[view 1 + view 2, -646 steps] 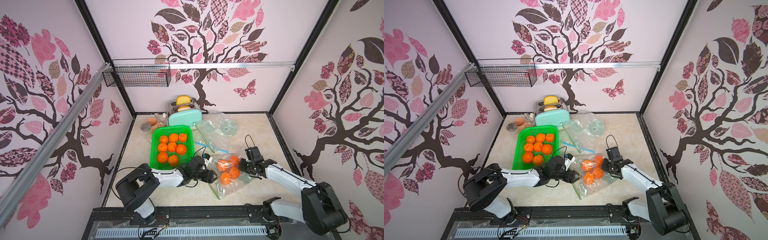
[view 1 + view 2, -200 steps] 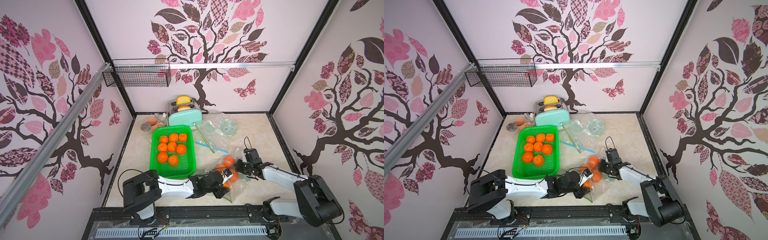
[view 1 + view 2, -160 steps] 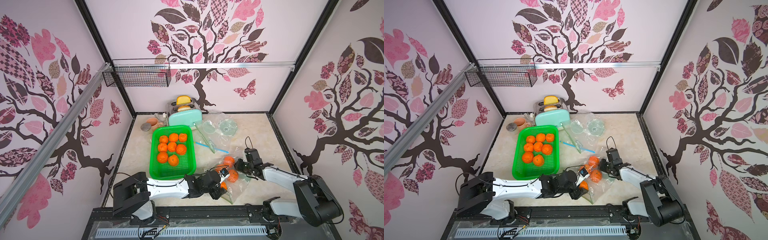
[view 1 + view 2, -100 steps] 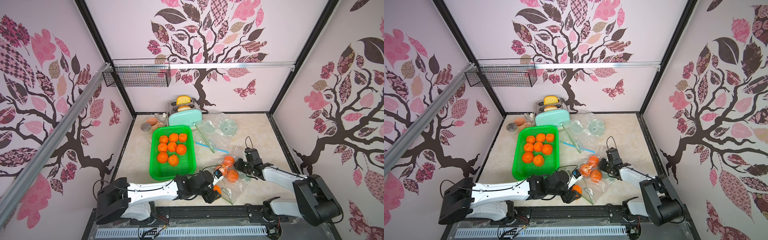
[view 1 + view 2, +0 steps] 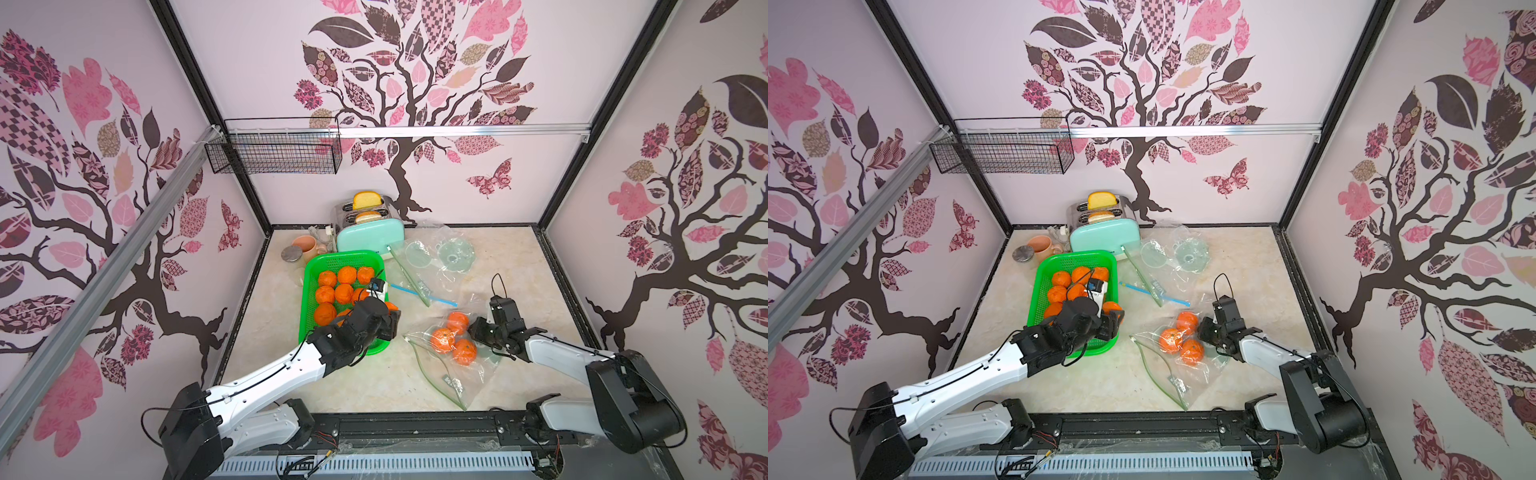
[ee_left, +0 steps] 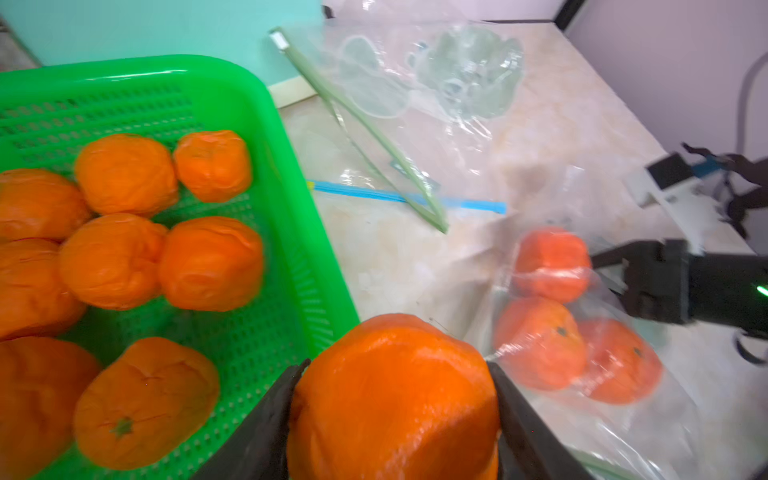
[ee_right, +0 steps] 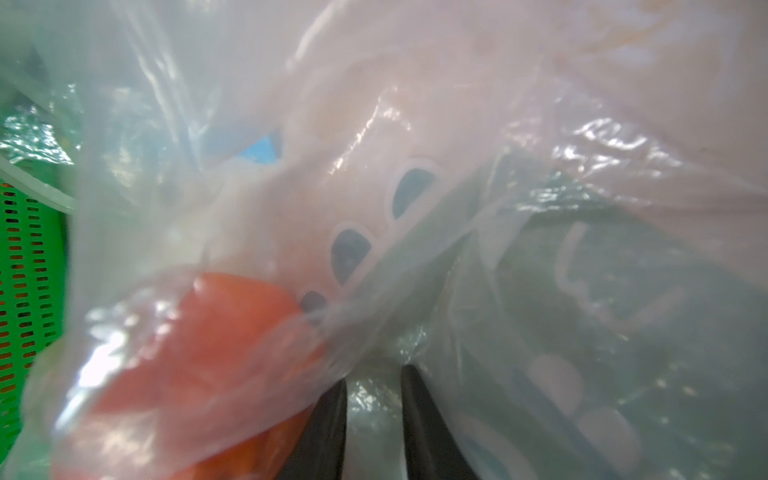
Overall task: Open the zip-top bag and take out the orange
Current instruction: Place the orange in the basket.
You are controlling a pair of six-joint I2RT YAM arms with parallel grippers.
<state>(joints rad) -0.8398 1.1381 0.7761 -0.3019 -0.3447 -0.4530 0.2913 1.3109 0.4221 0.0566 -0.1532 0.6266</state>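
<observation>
- The left gripper (image 6: 395, 374) is clenched on one orange (image 6: 395, 407), a finger pressing each flank. The fruit fills the span between the jaws.
- In both top views this orange (image 5: 390, 307) hangs over the green basket (image 5: 307, 286) at its 3 o'clock rim, out of the zip-top bag (image 5: 453, 376).
- The bag lies on the table at about 4 o'clock from that spot. Its green zip rim gapes toward 8 o'clock, and three oranges (image 5: 443, 340) sit inside.
- The right gripper (image 5: 478, 328) is at the bag's 1 o'clock edge. The right wrist view shows its fingers (image 7: 328, 419) nearly together with clear film bunched between them, so it is grasping the bag.
- The step in hand looks like setting the orange down in the basket.
- To do it well, carry the orange inward toward 8 o'clock until it is clear of the rim. Pick bare mesh rather than the top of the other oranges (image 6: 210, 262).
- Lower it close before letting go, since a round fruit dropped on the rim or on its neighbours could roll out.
- The right arm's pinch is best left alone so the mouth is open for the next reach.
</observation>
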